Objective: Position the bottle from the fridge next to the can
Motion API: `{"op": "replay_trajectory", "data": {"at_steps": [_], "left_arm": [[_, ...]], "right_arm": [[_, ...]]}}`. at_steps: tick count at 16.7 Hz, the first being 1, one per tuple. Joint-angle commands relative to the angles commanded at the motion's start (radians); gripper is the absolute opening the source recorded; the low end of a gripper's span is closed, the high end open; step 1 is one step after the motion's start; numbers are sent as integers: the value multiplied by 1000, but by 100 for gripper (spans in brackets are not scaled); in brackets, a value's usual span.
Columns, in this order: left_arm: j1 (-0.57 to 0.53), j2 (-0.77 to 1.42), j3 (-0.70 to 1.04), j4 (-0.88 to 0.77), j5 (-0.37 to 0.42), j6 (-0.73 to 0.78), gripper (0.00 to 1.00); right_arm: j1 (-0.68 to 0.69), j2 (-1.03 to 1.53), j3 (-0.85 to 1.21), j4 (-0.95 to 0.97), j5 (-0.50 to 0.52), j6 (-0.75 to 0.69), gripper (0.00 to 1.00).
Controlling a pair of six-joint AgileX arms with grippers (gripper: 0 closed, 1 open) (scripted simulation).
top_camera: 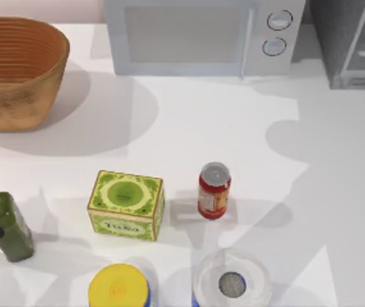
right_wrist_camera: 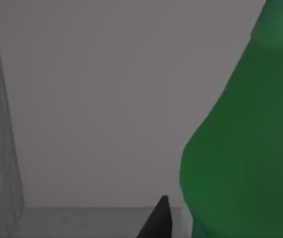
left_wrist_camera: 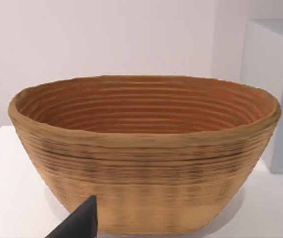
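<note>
The left gripper's dark fingertip (left_wrist_camera: pixel 79 223) faces the ribbed woven basket (left_wrist_camera: pixel 146 153); the small red metal can (top_camera: pixel 214 190) stands mid-table; the translucent green plastic bottle (right_wrist_camera: pixel 246 139) sits close beside the right gripper's fingertip (right_wrist_camera: pixel 157 220), inside the grey fridge (top_camera: pixel 355 45); neither grip can be judged.

I see a wicker basket (left_wrist_camera: pixel 146 148) directly ahead of my left wrist camera, the white microwave (left_wrist_camera: pixel 280 94) beside it, both on the white table (left_wrist_camera: pixel 12 198).
</note>
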Motion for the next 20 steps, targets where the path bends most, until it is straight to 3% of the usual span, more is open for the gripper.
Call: {"op": "replay_trajectory", "data": {"at_steps": [5,14,20], "left_arm": [[0,0,0,0,0,0,100],[0,0,0,0,0,0,100],[0,0,0,0,0,0,100]], "right_arm": [[-10,-52,-73,34,-9,4,0],[-65,-358,-592,213,-70,4,0],[-67,-395,-642,238,-79,6,0]]}}
